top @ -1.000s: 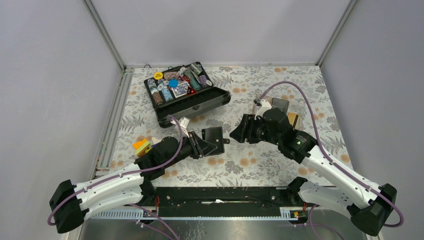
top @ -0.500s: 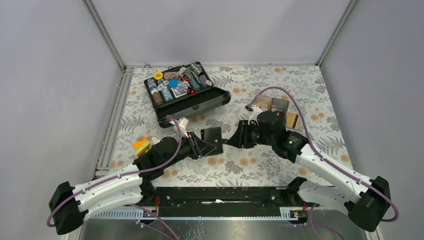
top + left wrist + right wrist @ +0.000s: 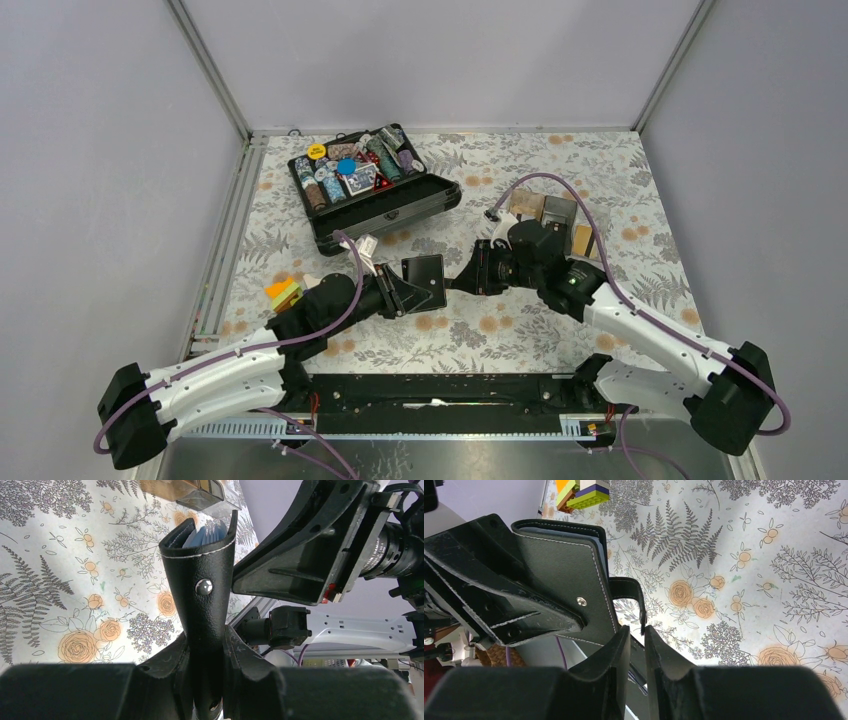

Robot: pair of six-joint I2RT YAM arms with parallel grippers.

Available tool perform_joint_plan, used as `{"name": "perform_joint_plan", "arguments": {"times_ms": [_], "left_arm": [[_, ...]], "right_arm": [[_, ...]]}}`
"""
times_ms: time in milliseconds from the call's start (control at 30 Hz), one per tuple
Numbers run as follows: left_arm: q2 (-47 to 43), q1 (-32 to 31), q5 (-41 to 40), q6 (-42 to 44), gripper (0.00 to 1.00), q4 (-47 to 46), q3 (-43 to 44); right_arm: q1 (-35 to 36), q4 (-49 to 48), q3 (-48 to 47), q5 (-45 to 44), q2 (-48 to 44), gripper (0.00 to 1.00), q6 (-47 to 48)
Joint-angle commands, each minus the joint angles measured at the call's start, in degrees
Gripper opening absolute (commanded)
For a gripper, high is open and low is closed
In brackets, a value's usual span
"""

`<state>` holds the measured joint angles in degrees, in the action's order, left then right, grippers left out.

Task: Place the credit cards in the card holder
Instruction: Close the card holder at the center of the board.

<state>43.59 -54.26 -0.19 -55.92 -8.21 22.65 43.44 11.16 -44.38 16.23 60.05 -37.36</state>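
Note:
My left gripper is shut on the left side of the black card holder and holds it upright above the table. In the left wrist view the card holder stands between my fingers, with blue-grey pockets showing at its top. My right gripper is right beside it; its jaws stand a narrow gap apart. In the right wrist view the holder's strap hangs with its end at the tips of my right gripper. The credit cards, tan with a dark stripe, lie in a clear tray behind the right arm.
An open black chip case full of poker chips stands at the back left. Coloured toy bricks lie by the left arm and show in the right wrist view. The clear tray also shows in the left wrist view.
My right gripper has moved left, from a short way off to right up against the card holder's strap. The left gripper and the card holder have stayed in place.

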Motion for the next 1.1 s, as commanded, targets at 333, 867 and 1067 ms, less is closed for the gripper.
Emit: {"name": "perform_joint_plan", "arguments": {"times_ms": [333, 867, 1067], "left_arm": [[-0.92, 0.42, 1.45, 0.43, 0.0, -3.13, 1.6], [-0.74, 0.43, -2.8, 2.0, 0.0, 1.98, 2.96], [2.21, 0.4, -2.54, 3.06, 0.0, 3.3, 4.53]], "right_arm": [[-0.13, -2.31, 0.16, -0.16, 1.8, 0.18, 0.69], [-0.16, -0.31, 0.81, -2.11, -0.63, 0.0, 5.34], [-0.11, -4.62, 2.04, 5.72, -2.65, 0.0, 5.64]]}}
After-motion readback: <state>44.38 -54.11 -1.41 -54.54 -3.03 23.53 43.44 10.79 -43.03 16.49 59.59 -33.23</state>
